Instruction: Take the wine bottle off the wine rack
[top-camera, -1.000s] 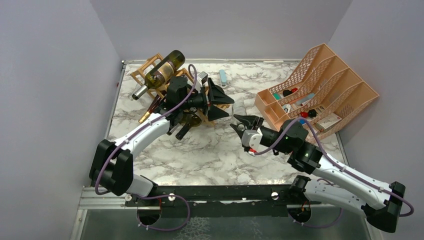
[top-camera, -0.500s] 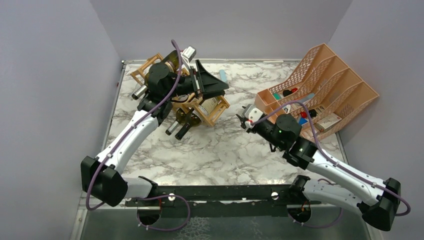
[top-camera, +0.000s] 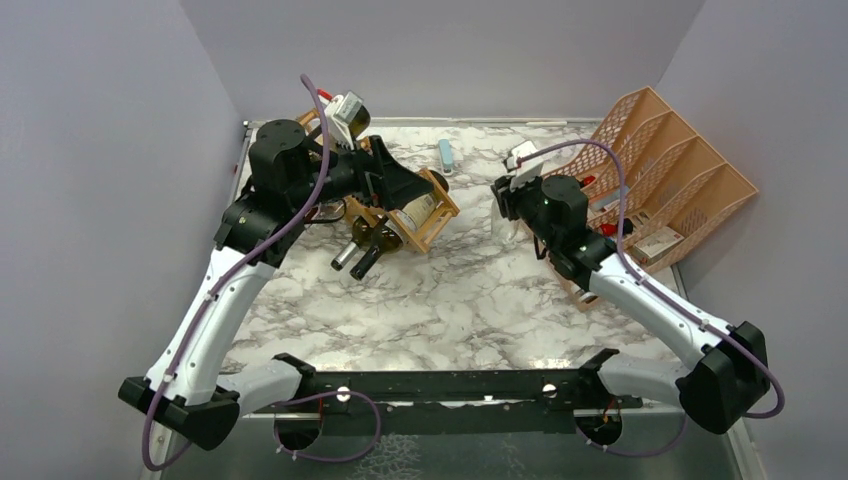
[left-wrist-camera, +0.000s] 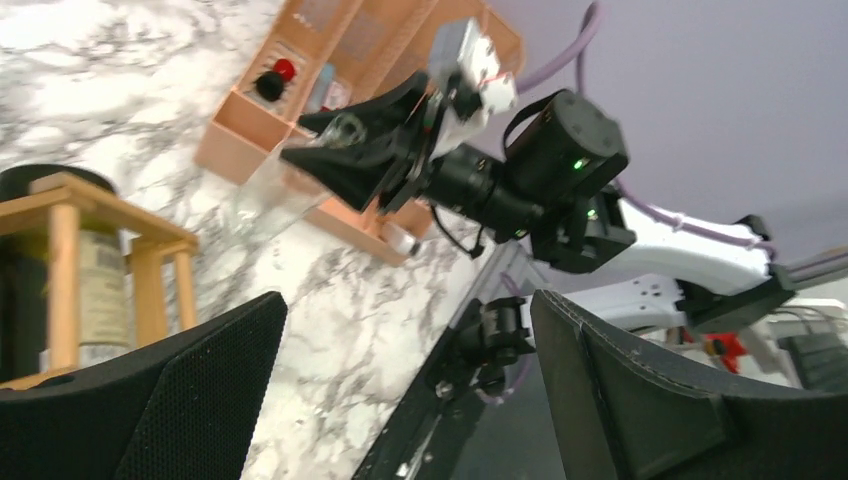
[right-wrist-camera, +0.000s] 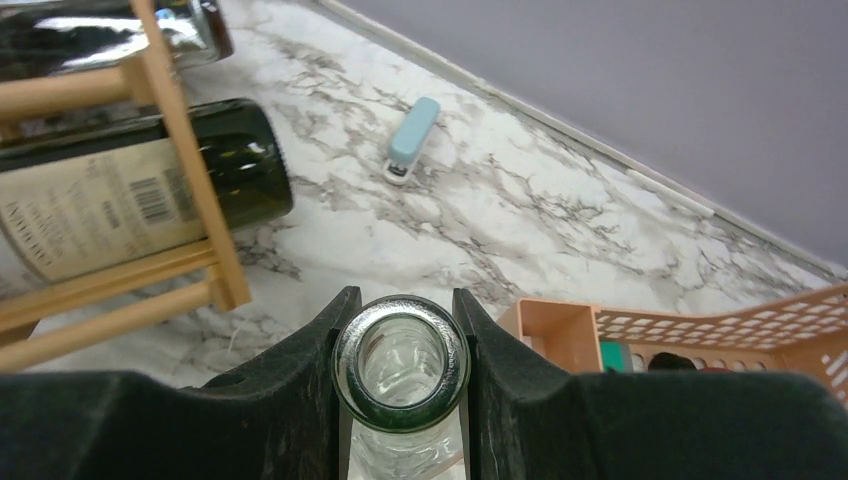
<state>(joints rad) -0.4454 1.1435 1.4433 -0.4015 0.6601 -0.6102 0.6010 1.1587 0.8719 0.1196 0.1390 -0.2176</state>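
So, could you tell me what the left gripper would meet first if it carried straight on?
Probably the clear glass bottle held by the right gripper, across the gap; their relative heights are unclear.

Clear glossy glass bottle (right-wrist-camera: 400, 365), matt wooden wine rack (right-wrist-camera: 188, 150) — marble-look table (right-wrist-camera: 520, 230)

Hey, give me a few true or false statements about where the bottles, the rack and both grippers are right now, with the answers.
1. The right gripper is shut on a clear glass bottle. True.
2. The left gripper is clamped on a dark bottle. False: its fingers stand wide apart with nothing between them.
3. A light blue stapler lies on the marble table. True.
4. The wine rack is empty. False: a labelled dark bottle lies in it.
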